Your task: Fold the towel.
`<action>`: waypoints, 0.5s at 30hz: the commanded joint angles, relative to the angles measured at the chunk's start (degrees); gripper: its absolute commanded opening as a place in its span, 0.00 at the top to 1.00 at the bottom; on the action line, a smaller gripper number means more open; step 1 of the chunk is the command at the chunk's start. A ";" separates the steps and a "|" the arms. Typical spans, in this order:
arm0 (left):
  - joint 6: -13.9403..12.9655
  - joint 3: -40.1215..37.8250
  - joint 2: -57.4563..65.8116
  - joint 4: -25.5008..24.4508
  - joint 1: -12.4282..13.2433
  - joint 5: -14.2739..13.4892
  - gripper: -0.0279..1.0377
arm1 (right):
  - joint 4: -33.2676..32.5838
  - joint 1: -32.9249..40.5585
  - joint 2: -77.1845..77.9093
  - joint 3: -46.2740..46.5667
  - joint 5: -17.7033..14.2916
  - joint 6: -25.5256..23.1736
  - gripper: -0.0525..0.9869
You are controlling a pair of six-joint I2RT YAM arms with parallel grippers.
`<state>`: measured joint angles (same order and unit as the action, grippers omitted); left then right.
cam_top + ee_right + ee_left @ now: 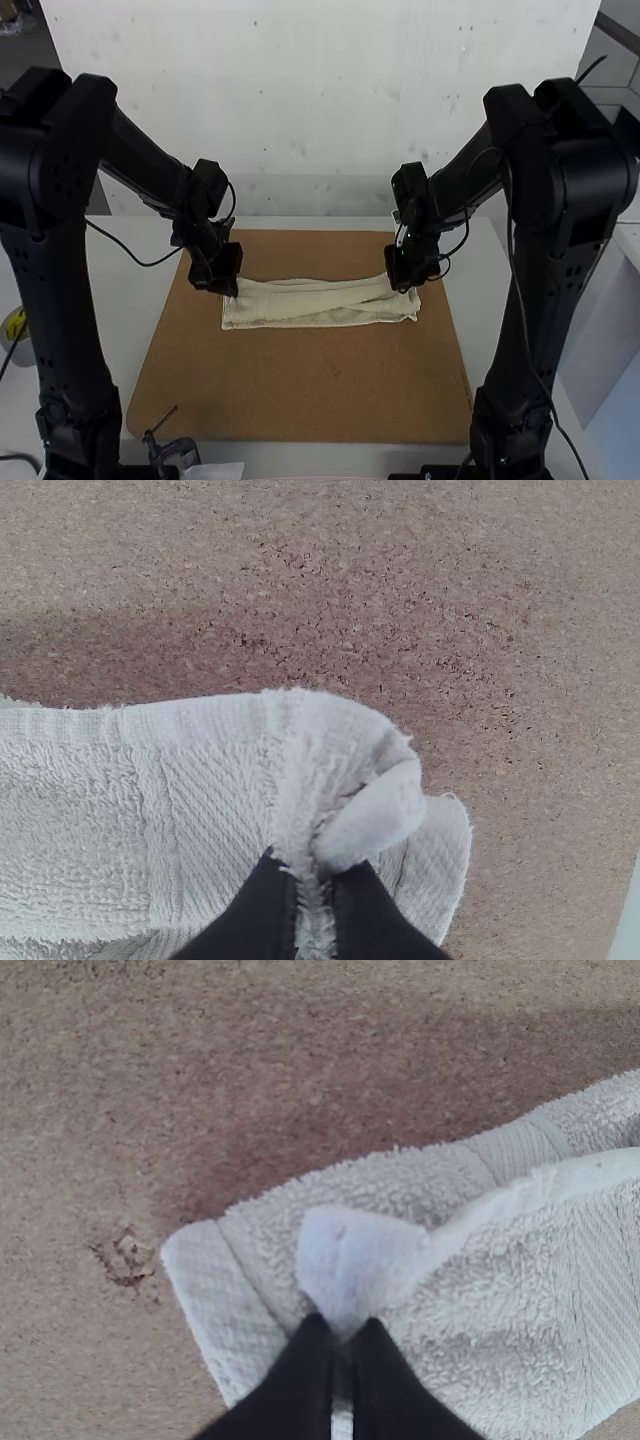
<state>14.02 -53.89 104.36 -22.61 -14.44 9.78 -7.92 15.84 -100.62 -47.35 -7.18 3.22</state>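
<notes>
Towel pinched at both ends, on its way to a smaller fold

Cream and narrow, the towel lies crosswise on a brown board, which rests on a pale worktop. It already looks layered, like a long strip with slightly uneven edges. The left end effector is clamped on a corner of the raised upper layer at the strip's left end; the right end effector is clamped on the matching part at the right end, where the cloth bunches between its fingers. Another layer peeks out beneath each grip.

From where I stand, the job seems to be at a lengthwise fold, well past the halfway mark. The next move probably calls for both sides to carry the held edge together, keep it taut, lay it in line with the layer below, then let go. Uneven timing could skew the fold or drag the lower layer along.

Bare board runs wide in front of the towel, with a slimmer band behind it and modest margins at either end. Behind the worktop stands a white panel. A small dark clamp sits by the near edge, well apart from the cloth.
</notes>
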 commanded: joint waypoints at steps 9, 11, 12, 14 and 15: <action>2.15 -6.14 -1.79 -2.79 1.87 0.24 0.03 | -1.39 -2.74 -0.19 -2.22 -1.08 -2.61 0.16; 2.24 -6.58 -3.55 -2.79 3.01 0.94 0.03 | -2.45 -3.35 0.34 -2.48 -0.20 -3.14 0.13; 2.41 -6.76 -4.42 -2.79 3.54 1.03 0.03 | -3.24 -3.53 0.95 -2.66 0.32 -3.66 0.13; 2.41 -6.84 -6.18 -2.79 4.07 1.03 0.03 | -4.73 -4.15 1.30 -3.01 1.29 -4.63 0.13; 2.41 -6.84 -7.15 -2.79 4.42 1.12 0.03 | -5.79 -4.41 1.30 -3.27 2.08 -4.98 0.13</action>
<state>15.81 -58.96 102.37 -25.65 -11.14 9.76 -12.38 12.95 -101.93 -48.66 -7.09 0.51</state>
